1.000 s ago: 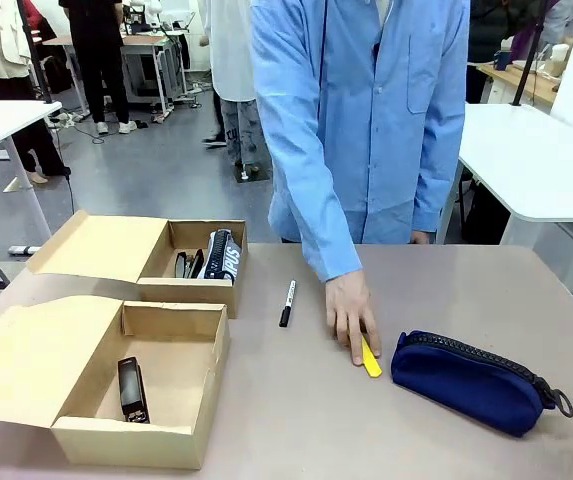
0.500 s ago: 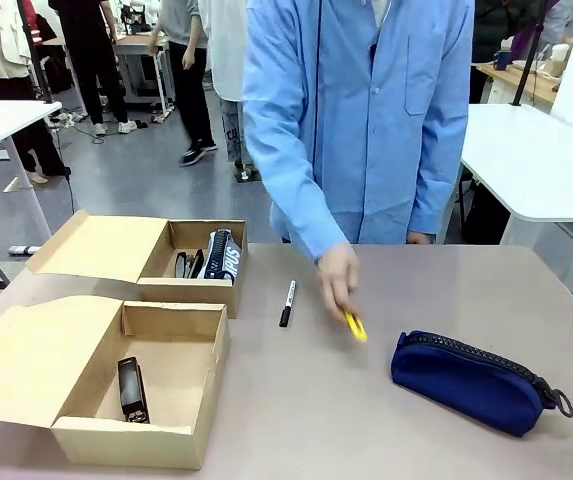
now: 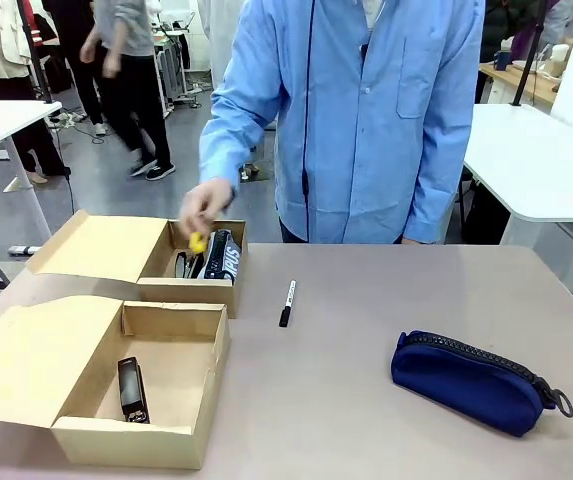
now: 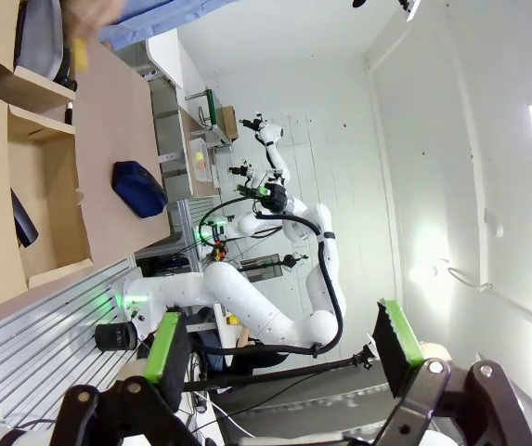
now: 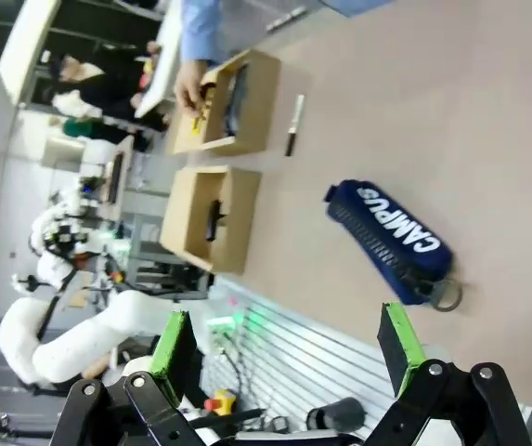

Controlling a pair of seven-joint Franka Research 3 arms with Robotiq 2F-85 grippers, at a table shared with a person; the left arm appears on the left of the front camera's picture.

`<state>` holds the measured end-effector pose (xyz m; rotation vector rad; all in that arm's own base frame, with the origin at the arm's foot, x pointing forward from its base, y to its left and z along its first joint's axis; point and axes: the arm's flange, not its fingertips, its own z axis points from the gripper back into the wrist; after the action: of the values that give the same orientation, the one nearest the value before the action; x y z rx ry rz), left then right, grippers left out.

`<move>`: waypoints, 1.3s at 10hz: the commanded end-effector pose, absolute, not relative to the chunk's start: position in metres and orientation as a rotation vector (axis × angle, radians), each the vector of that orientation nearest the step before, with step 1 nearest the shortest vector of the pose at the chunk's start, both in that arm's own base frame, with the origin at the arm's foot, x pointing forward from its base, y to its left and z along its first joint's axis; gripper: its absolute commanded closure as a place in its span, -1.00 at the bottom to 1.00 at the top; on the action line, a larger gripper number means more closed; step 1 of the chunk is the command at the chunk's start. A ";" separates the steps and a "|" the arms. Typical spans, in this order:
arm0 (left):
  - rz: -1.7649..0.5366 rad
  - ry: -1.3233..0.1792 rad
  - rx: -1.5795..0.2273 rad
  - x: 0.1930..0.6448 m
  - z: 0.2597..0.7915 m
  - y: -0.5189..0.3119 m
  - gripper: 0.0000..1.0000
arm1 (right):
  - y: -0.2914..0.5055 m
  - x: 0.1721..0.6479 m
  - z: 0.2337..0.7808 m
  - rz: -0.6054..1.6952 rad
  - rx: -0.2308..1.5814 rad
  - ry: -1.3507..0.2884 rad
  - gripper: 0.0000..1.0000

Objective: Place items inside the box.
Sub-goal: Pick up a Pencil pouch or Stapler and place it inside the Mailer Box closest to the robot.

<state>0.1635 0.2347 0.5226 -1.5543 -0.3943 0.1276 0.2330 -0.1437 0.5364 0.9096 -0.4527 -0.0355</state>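
Moved since a second ago: the person's hand [image 3: 204, 205] has lifted the small yellow plastic utility knife [image 3: 198, 241] off the brown tabletop [image 3: 366, 290] and carried it left. You now see it held just above the far box, not yet let go.
Far box: this open cardboard box [image 3: 188, 291] with its flap folded back already holds a grey-blue zip pouch [image 3: 224, 255] standing on edge, with a few dark stationery pieces [image 3: 186, 265] beside it.
Near box: the second open cardboard box [image 3: 126, 442] holds a black stapler [image 3: 132, 390] lying flat on its floor.
Still outside: the large navy fabric zip pouch with white lettering [image 3: 466, 378] lies on the tabletop, well apart from both boxes. The slim black marker pen [image 3: 286, 302] lies near the far box.
Progress: you are past halfway, I judge. The knife is about to go in, and two items are left.
Left fingers [image 4: 166, 344]: spread wide, holding nothing, raised clear of the tabletop.
Right fingers [image 5: 397, 339]: spread wide and empty, off the tabletop's edge.
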 end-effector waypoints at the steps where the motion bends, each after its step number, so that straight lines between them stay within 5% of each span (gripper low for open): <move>1: 0.115 -0.411 -1.564 0.163 0.525 0.235 -1.00 | -0.104 0.274 0.532 -0.001 0.750 -0.392 -1.00; 5: 0.115 -0.411 -1.564 0.163 0.525 0.235 -1.00 | 0.023 0.366 0.471 0.302 0.505 -0.096 -1.00; 8: 0.115 -0.411 -1.564 0.163 0.525 0.235 -1.00 | 0.042 0.378 0.473 0.254 0.557 -0.016 -1.00; 13: 0.115 -0.411 -1.564 0.163 0.525 0.235 -1.00 | 0.092 0.380 0.395 0.479 0.324 0.037 -1.00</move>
<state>0.1642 0.2348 0.5220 -1.5550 -0.3919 0.1288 0.3737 0.0878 0.4096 0.3999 0.0455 0.4374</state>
